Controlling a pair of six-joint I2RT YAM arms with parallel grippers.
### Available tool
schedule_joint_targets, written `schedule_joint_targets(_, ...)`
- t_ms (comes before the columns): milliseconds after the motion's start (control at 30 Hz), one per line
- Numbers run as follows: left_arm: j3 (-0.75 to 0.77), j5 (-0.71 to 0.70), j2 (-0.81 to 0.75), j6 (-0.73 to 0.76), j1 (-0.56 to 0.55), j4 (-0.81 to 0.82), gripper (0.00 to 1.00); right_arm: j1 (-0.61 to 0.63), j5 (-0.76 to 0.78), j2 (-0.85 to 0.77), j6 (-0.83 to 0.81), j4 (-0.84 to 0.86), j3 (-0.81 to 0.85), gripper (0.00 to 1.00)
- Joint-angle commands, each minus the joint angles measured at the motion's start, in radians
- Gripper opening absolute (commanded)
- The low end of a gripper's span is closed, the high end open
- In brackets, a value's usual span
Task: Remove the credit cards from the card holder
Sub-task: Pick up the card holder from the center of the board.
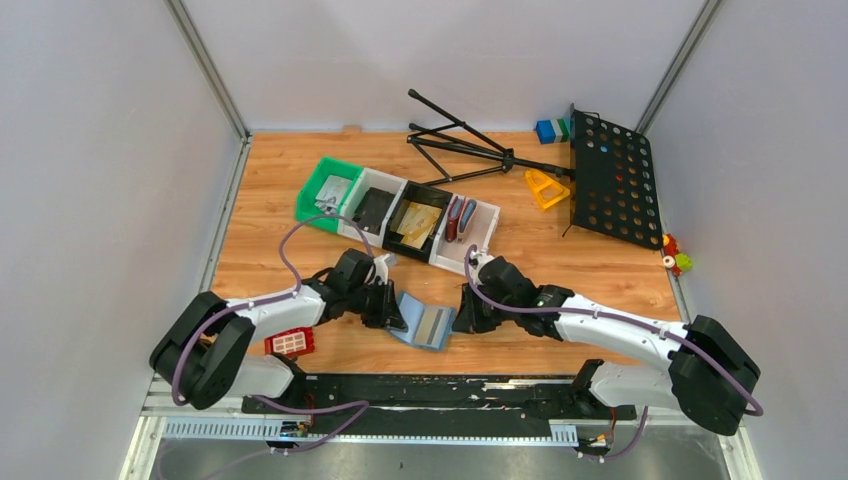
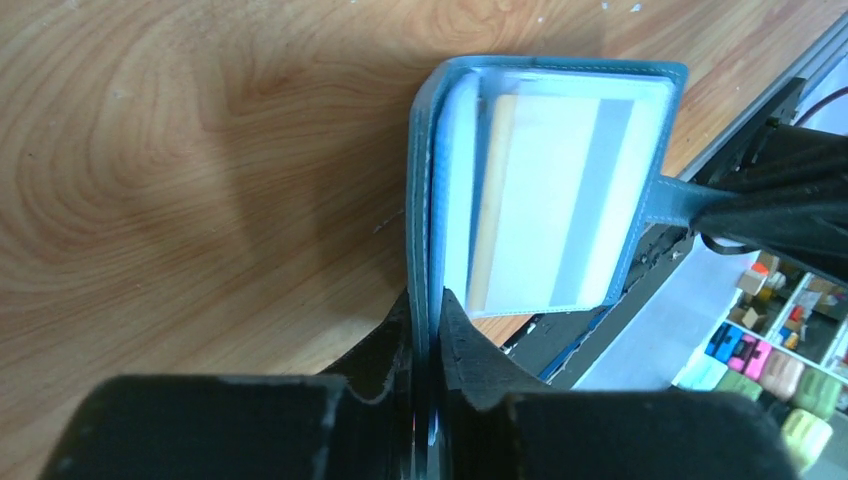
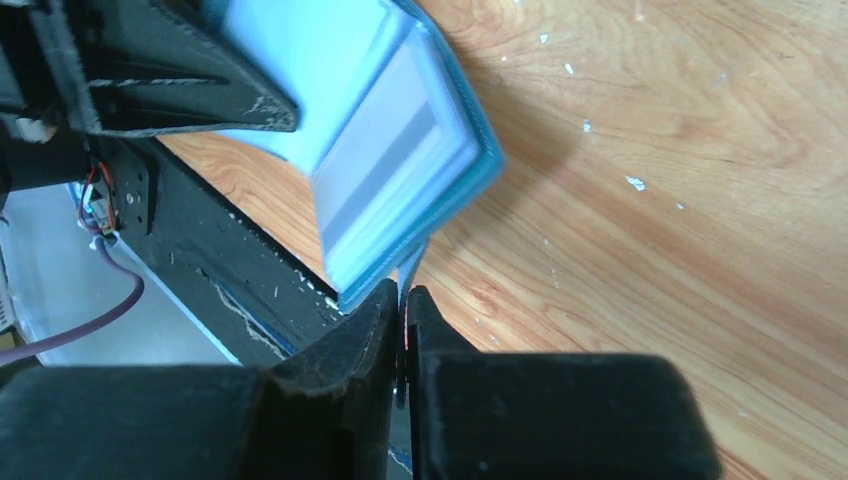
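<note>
**A:** From above, the card holder (image 1: pixel 425 322) is held open near the middle of the desk's (image 1: pixel 600 270) near edge, stretched between the two arms.

**B:** It looks soft and light to me. I reckon it would flop shut if either side let go.

**A:** In the left wrist view, the left gripper (image 2: pixel 428 315) is pinching the edge of one cover, jaws pressed close on it. The cover is slate-blue outside and paler inside. The credit cards (image 2: pixel 560 200) sit in the far half, a pale one with a grey stripe and a gold-tan one behind it.

**B:** Thin, stiff and slick, I'd guess. Best taken by an exposed edge.

**A:** In the right wrist view, the right gripper (image 3: pixel 403 300) nips the other cover's thin strap, jaws almost touching.
</note>
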Motion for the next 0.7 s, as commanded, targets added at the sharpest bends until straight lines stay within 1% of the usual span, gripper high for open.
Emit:
schedule_joint_targets(0, -0.019, -0.036, -0.109, -0.008, 0.001, 0.031, 0.1, -0.003, 0.079, -0.02, -0.003, 0.019, -0.008, 0.16)
schedule_joint_targets(67, -0.03, -0.059, -0.153, -0.017, 0.001, 0.031, 0.0, -0.004, 0.117, -0.018, -0.03, 0.05, 0.001, 0.32)
schedule_joint_targets(100, -0.035, -0.07, -0.172, -0.02, 0.0, 0.029, 0.0, -0.004, 0.143, -0.016, -0.041, 0.059, 0.007, 0.38)
schedule_joint_targets(200, -0.046, -0.088, -0.213, -0.023, 0.0, 0.022, 0.0, -0.004, 0.199, -0.01, -0.07, 0.099, 0.018, 0.48)
schedule_joint_targets(267, -0.053, -0.093, -0.23, -0.022, 0.001, 0.016, 0.0, -0.004, 0.252, -0.01, -0.084, 0.126, 0.017, 0.51)
schedule_joint_targets(333, -0.065, -0.097, -0.239, -0.027, 0.0, 0.017, 0.0, -0.004, 0.272, -0.013, -0.091, 0.141, 0.019, 0.54)
schedule_joint_targets(367, -0.069, -0.099, -0.245, -0.027, 0.001, 0.013, 0.0, -0.004, 0.276, -0.015, -0.095, 0.148, 0.02, 0.57)
schedule_joint_targets(400, -0.075, -0.102, -0.251, -0.03, 0.0, 0.014, 0.0, -0.004, 0.285, -0.021, -0.094, 0.148, 0.019, 0.62)
schedule_joint_targets(500, -0.109, -0.102, -0.272, -0.061, 0.001, 0.056, 0.0, -0.003, 0.308, -0.056, -0.085, 0.154, 0.0, 0.9)
schedule_joint_targets(533, -0.12, -0.098, -0.279, -0.072, 0.001, 0.068, 0.0, -0.004, 0.31, -0.073, -0.083, 0.16, -0.007, 0.98)
schedule_joint_targets(567, -0.131, -0.095, -0.289, -0.083, 0.001, 0.101, 0.0, -0.004, 0.308, -0.095, -0.089, 0.169, -0.016, 1.0)
schedule_joint_targets(667, -0.15, -0.087, -0.317, -0.1, 0.001, 0.142, 0.0, -0.004, 0.32, -0.158, -0.1, 0.173, -0.022, 1.0)
